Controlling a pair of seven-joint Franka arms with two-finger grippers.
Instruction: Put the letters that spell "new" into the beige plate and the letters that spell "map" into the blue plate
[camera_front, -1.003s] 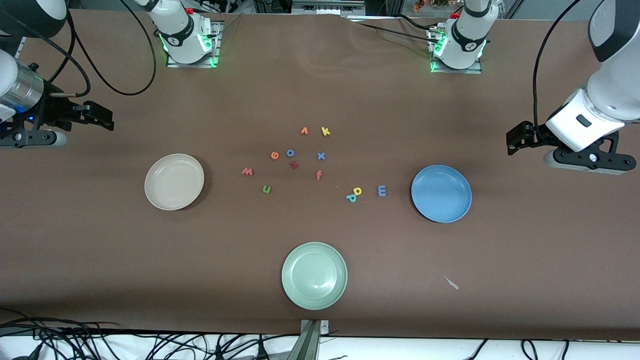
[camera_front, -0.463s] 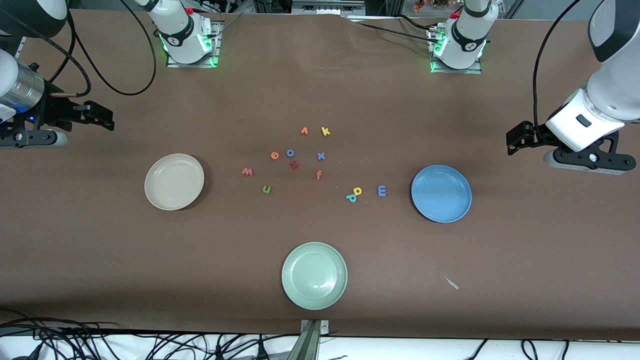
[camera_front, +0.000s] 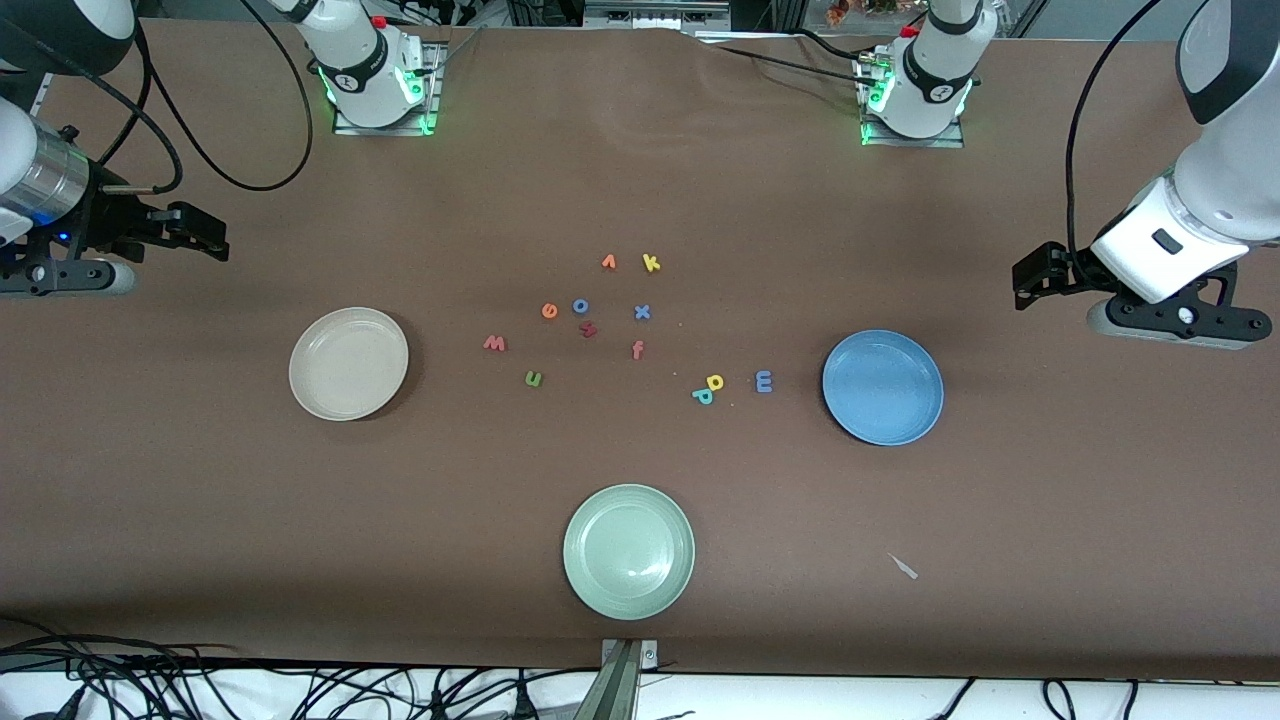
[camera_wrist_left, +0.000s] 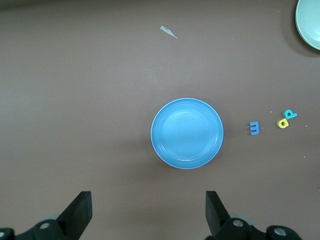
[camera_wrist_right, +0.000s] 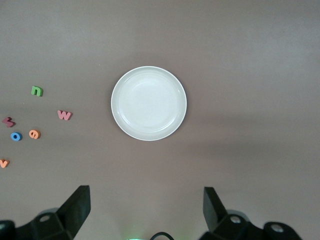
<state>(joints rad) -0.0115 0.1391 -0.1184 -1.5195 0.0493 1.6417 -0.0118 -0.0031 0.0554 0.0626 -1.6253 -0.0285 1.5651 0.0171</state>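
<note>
Nothing has shifted since a moment ago: both my arms wait, and every letter lies where it lay. My left pincer (camera_wrist_left: 145, 215) hangs wide open and empty over the tabletop (camera_front: 1050, 500) at the left arm's end, above the round sky-blue plate (camera_front: 883, 387). My right pincer (camera_wrist_right: 145, 212) hangs equally wide and empty at the right arm's end, above the round cream-beige plate (camera_front: 348, 363).

Between the plates lie the foam letters: pinkish-red w (camera_front: 495, 344), olive-green n (camera_front: 533, 378) and orange e (camera_front: 549, 311) toward the beige plate; periwinkle m (camera_front: 764, 381), yellow a (camera_front: 715, 382) touching teal p (camera_front: 703, 396) near the blue plate. A pale green plate (camera_front: 628, 551) sits by the tabletop's front edge. Nothing blocks either plate.
</note>
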